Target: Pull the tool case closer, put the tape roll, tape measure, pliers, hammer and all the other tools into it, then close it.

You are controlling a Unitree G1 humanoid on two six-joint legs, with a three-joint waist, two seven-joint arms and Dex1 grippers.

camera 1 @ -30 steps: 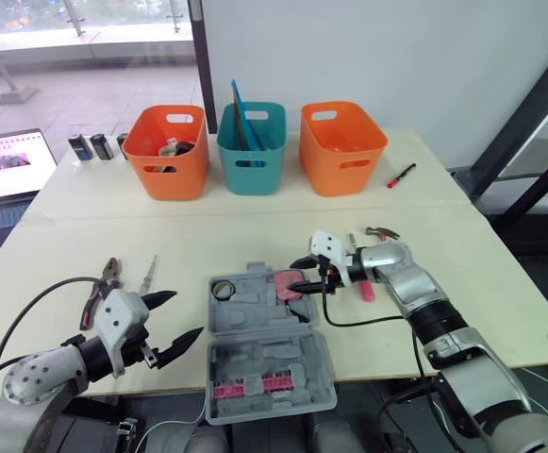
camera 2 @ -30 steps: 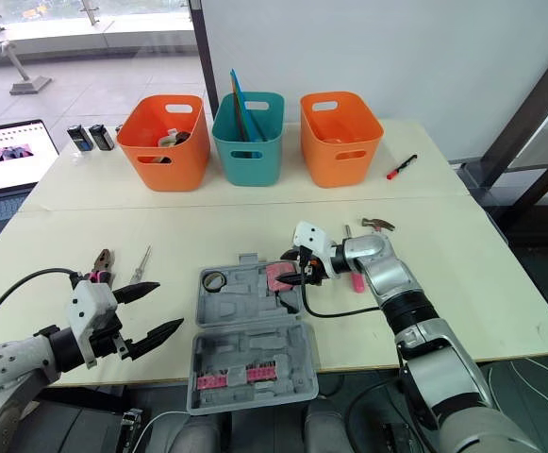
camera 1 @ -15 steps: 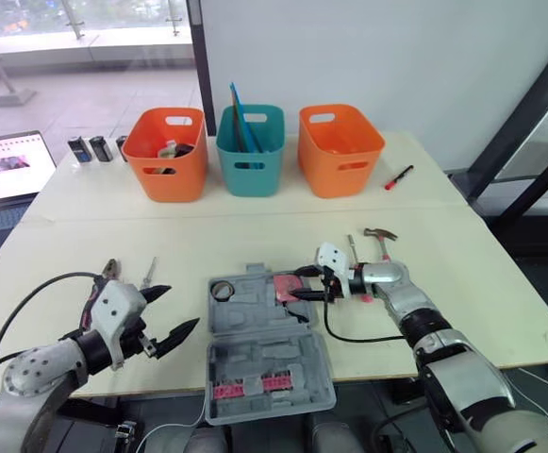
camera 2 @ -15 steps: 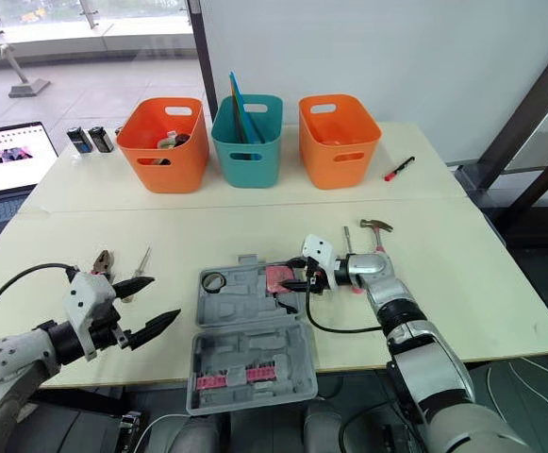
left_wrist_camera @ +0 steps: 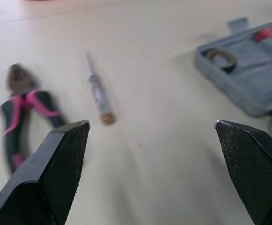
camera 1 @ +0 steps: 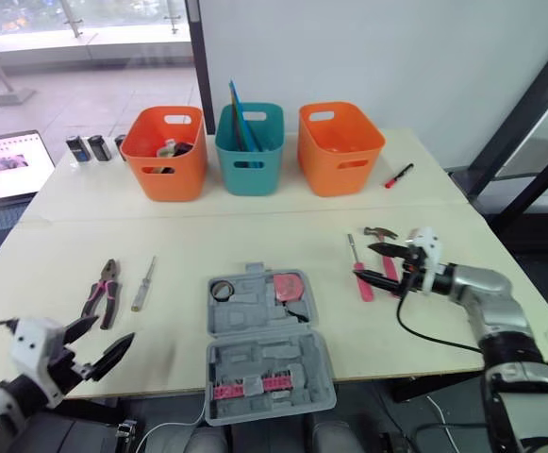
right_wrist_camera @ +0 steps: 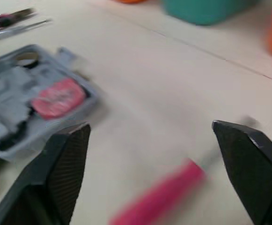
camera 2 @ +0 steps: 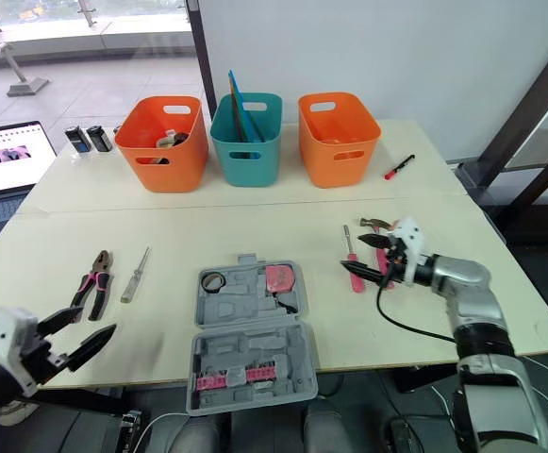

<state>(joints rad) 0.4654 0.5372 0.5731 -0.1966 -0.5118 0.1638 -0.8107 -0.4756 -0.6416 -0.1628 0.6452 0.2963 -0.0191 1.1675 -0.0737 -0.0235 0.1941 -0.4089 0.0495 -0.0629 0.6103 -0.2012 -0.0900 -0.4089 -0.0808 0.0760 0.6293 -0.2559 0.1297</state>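
The grey tool case (camera 1: 264, 363) lies open near the front edge. In its far half are the tape roll (camera 1: 222, 290) and the pink tape measure (camera 1: 288, 285). Left of the case, the pink-handled pliers (camera 1: 101, 293) and a clear screwdriver (camera 1: 142, 283) rest on the table. To the right lie a pink screwdriver (camera 1: 358, 274) and the hammer (camera 1: 384, 234). My right gripper (camera 1: 366, 261) is open above the pink screwdriver, with the hammer partly behind it. My left gripper (camera 1: 113, 329) is open and empty at the front left, short of the pliers (left_wrist_camera: 21, 101).
Two orange bins (camera 1: 166, 151) (camera 1: 340, 146) and a teal bin (camera 1: 249, 146) line the back of the table. A red marker (camera 1: 400, 176) lies right of them. A laptop (camera 1: 5, 170) and small dark blocks (camera 1: 87, 147) sit at the far left.
My right gripper has moved right, away from the tape measure lying in the case, to the pink screwdriver and hammer. My left arm has drawn back toward the front-left edge.
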